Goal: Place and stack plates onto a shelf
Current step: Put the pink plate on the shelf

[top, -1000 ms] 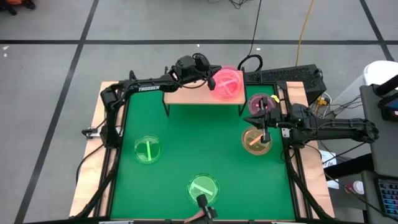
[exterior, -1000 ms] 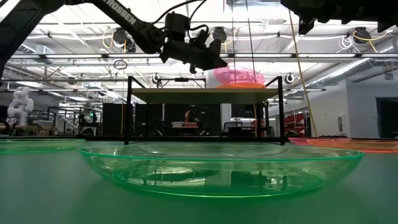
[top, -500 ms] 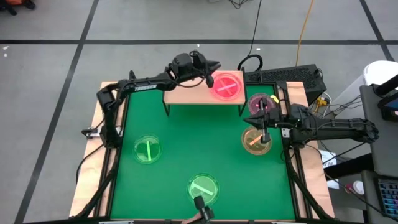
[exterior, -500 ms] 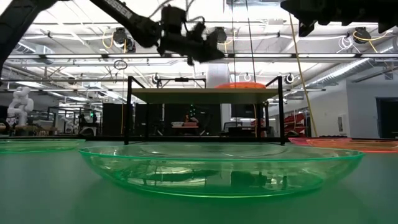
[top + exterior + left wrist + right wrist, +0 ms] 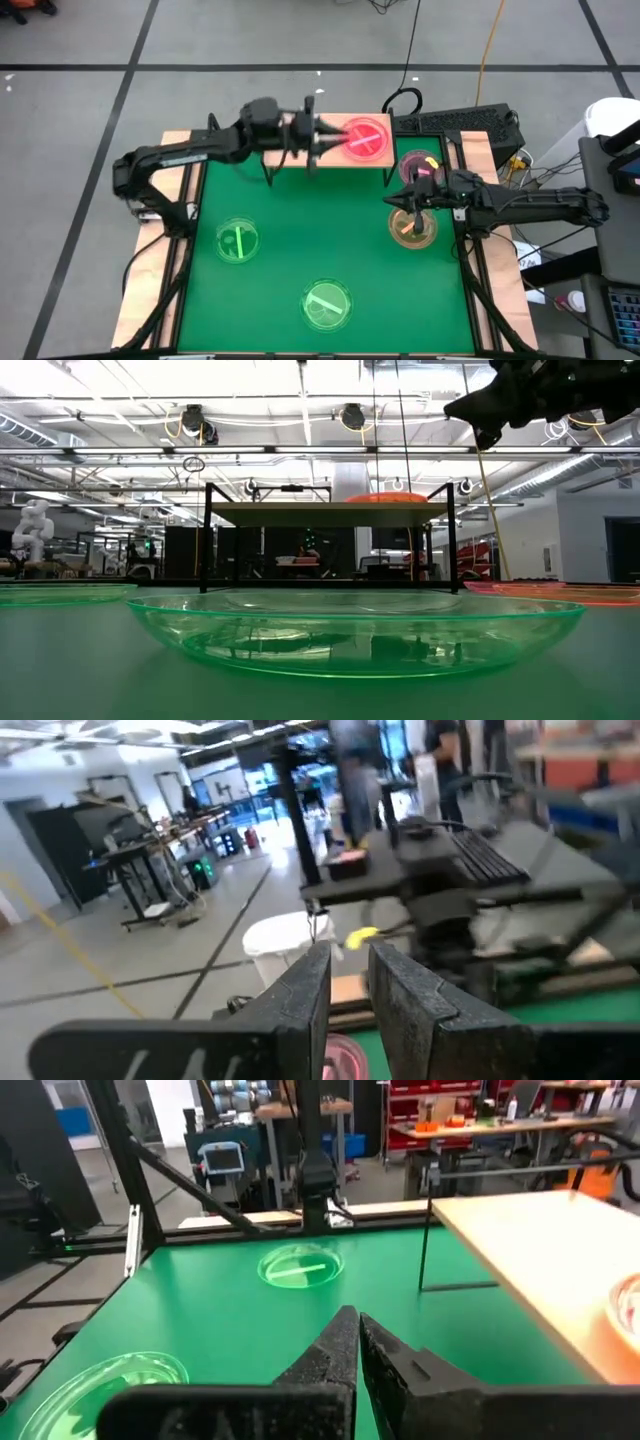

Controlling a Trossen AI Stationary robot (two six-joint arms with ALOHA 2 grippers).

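Note:
A pink plate (image 5: 365, 138) lies flat on the right end of the light-wood shelf (image 5: 296, 155); in the low view the plate (image 5: 392, 497) shows as a thin disc on top of the board (image 5: 320, 510). My left gripper (image 5: 330, 140) hovers over the shelf just left of that plate, narrowly open (image 5: 348, 962), and touches nothing. My right gripper (image 5: 393, 204) is shut (image 5: 357, 1322) and hangs in the air above the amber plate (image 5: 414, 230), which rests on the table. A purple-pink plate (image 5: 420, 163) sits beside the shelf's right legs.
Two green plates lie on the green table: one left of the middle (image 5: 238, 240) and one near the front edge (image 5: 327, 303), which fills the low view (image 5: 350, 630). The shelf's thin black legs (image 5: 207, 540) stand at the far side. The left half of the shelf board is bare.
My left gripper has let go of the pink plate, which has dropped from a raised tilt to lie flat on the shelf's right end. The gripper has then drawn back toward the table's left and risen. My right gripper has tipped a little and still points toward the table's left.

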